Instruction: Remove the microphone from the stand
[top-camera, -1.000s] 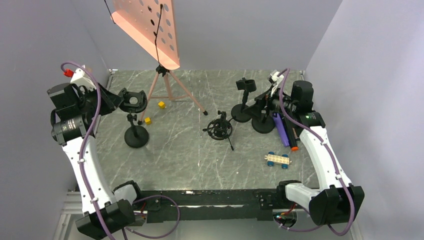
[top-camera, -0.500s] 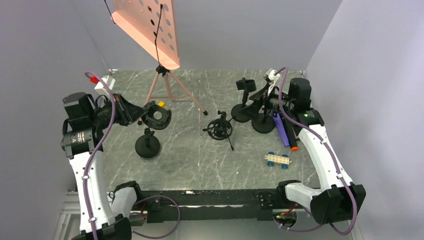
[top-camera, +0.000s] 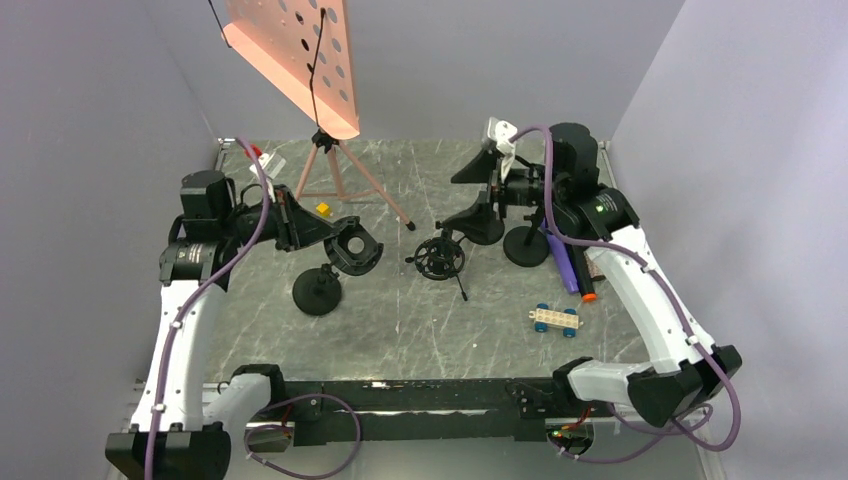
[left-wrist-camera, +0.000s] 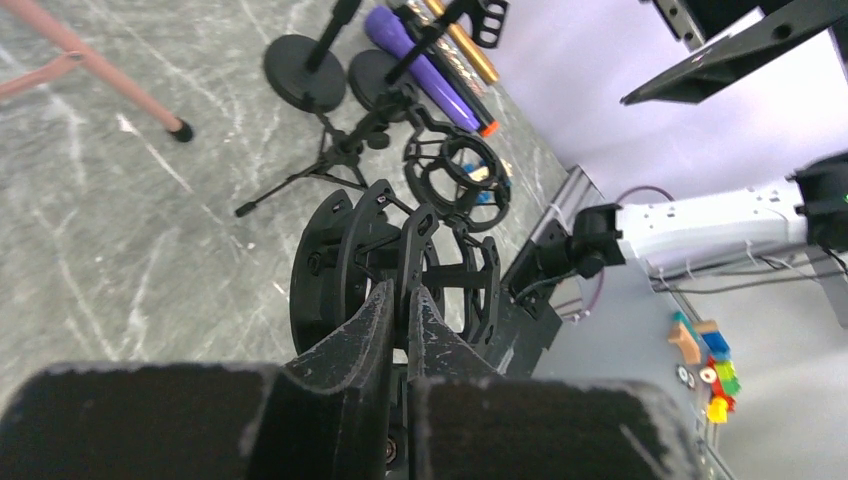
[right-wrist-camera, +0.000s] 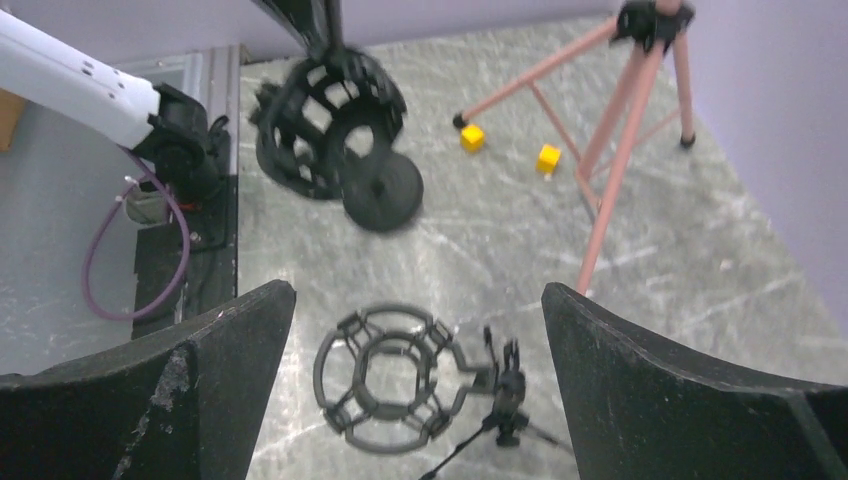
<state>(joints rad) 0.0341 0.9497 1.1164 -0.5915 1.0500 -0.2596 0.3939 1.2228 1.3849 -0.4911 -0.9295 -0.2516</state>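
The purple microphone (top-camera: 562, 257) lies low on the right side of the table (top-camera: 400, 320). Its long axis runs from far to near and leans a little rightward, with the orange tip of a black microphone beside its near end. It sits just beside the round base of a black stand (top-camera: 526, 246). From these views I cannot tell whether a clip holds it or it simply rests on the marble. The right arm is plainly the nearer one, since the microphone lies close in front of its forearm. The right gripper (top-camera: 465, 192), fingers spread wide and holding nothing, hangs farther back and toward the middle. It faces left, away from the microphone, over the small tripod shock mount (top-camera: 440, 257). To reach the body it would probably have to swing back to the right, come down, and set its fingers across that far-to-near axis. The left gripper (left-wrist-camera: 400, 320) is well apart on the other side of the table. It is pressed together on a thin rib of a ringed shock mount (left-wrist-camera: 400, 250), whose stand tilts on its round base (top-camera: 318, 292). With that load, and the tripod mount between it and the microphone, the left arm looks poorly placed for the pick.
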